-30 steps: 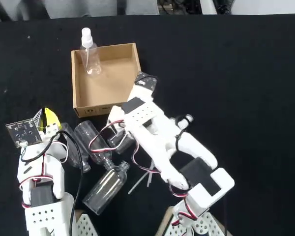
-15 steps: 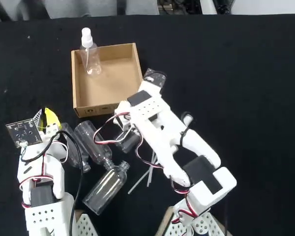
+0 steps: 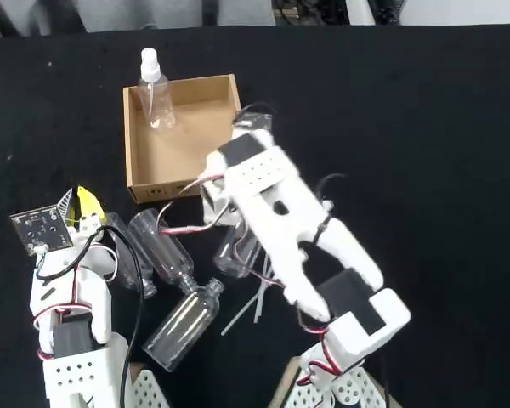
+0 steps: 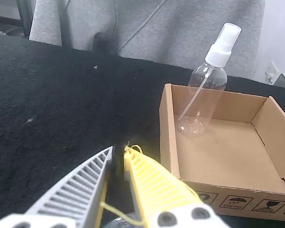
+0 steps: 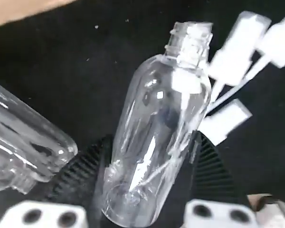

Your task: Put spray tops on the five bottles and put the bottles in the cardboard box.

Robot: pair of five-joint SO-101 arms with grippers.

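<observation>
My right gripper (image 5: 149,149) is shut on a clear, capless bottle (image 5: 156,128), its open neck pointing away from the wrist. From above, that bottle (image 3: 238,252) sits under the right gripper (image 3: 227,223), just in front of the cardboard box (image 3: 235,100). One bottle with a white spray top (image 3: 155,89) stands in the box's far left corner; the left wrist view shows this bottle (image 4: 204,85) inside the box (image 4: 167,133). Three capless bottles (image 3: 163,246) lie between the arms. My left gripper (image 4: 118,154) is shut and holds nothing, hanging left of the box's front.
Loose white spray tops (image 5: 237,33) with thin dip tubes lie on the black cloth beside the held bottle; the tubes (image 3: 253,302) show by the right arm. Another bottle (image 5: 23,147) lies close to the right gripper. The cloth right of the box is bare.
The right arm has swung its wrist toward the box's front corner, and the gripped bottle has moved right, away from the other bottles. The left arm has kept still.
</observation>
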